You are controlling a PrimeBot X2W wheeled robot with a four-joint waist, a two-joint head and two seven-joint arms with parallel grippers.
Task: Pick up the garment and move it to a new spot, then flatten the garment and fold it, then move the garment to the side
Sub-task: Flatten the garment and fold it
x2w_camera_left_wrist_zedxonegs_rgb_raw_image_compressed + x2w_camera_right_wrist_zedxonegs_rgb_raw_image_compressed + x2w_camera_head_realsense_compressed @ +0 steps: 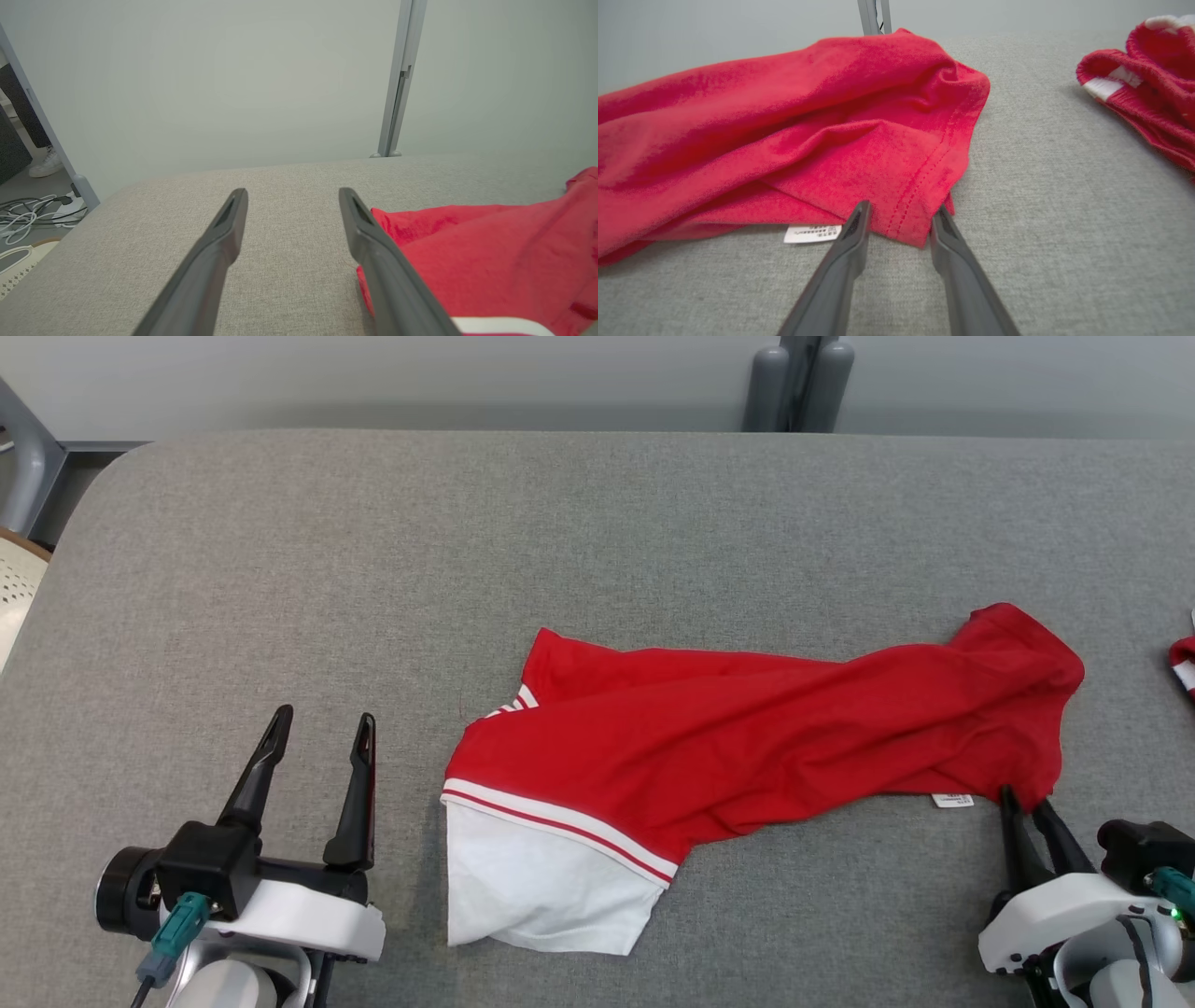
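Right gripper (901, 213): dark fingers part-way apart, astride the stitched hem corner of the red jersey-knit garment with white striped trim (747, 737). Cloth sits between the tips, no firm pinch visible. Small white care label (812, 233) lies just beside. Left gripper (322, 721): fingers wide, empty, near the garment's trimmed end. Garment lies rumpled, mid-right on the grey cloth-covered table (373, 569). Judged light, limp and not slippery, so it will drape and drag. The hem corner, doubled and stitched, looks a sound hold.

Found nothing legible. Noted dark print on a small white tag (812, 233) at the hem of the garment (784, 130), too blurred to read.
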